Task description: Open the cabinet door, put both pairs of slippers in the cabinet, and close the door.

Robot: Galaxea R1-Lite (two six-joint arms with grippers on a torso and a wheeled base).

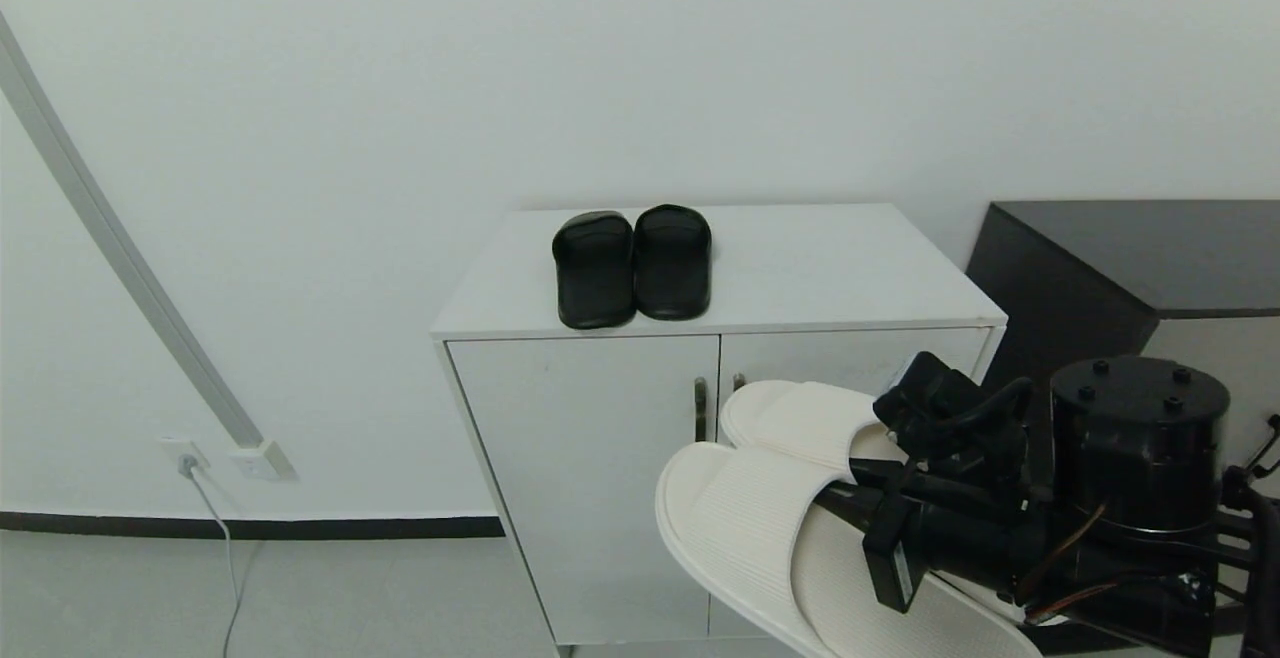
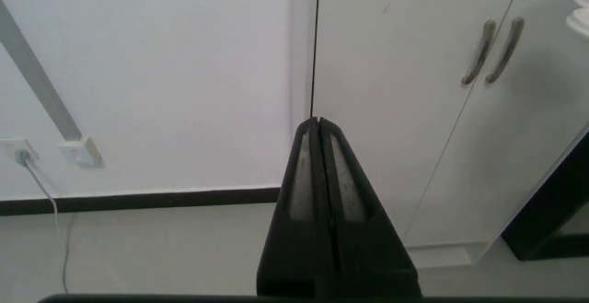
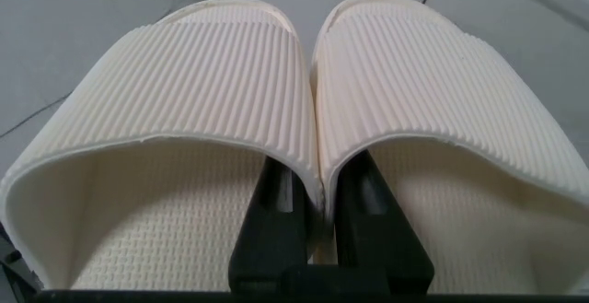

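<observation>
Your left tool (image 2: 317, 133) has its fingers pressed together with nothing in them. It points at the cabinet (image 1: 600, 458) from its left side and is well apart from it. Both cabinet doors are shut, and the two handles sit side by side at the middle seam, the left handle (image 1: 700, 408) just beside the right handle (image 1: 738, 383).

The black slippers (image 1: 632, 266) lie as a pair on the cabinet top, near its front edge, left of centre. Further right, the white slippers (image 1: 770, 498) are held in the air in front of the right door. Your right tool (image 3: 317, 179) is clamped on them, one finger inside each slipper, pinching their touching inner walls together.

By the look of it, you're on the opening step. One pair is in hand, but nothing can go in while the doors are shut. Since the right arm is loaded, the next move likely falls to the left. You need to part its fingers, bring them round a handle, close, and pull the door in an arc. Keep the white slippers clear of the door's swing.
</observation>
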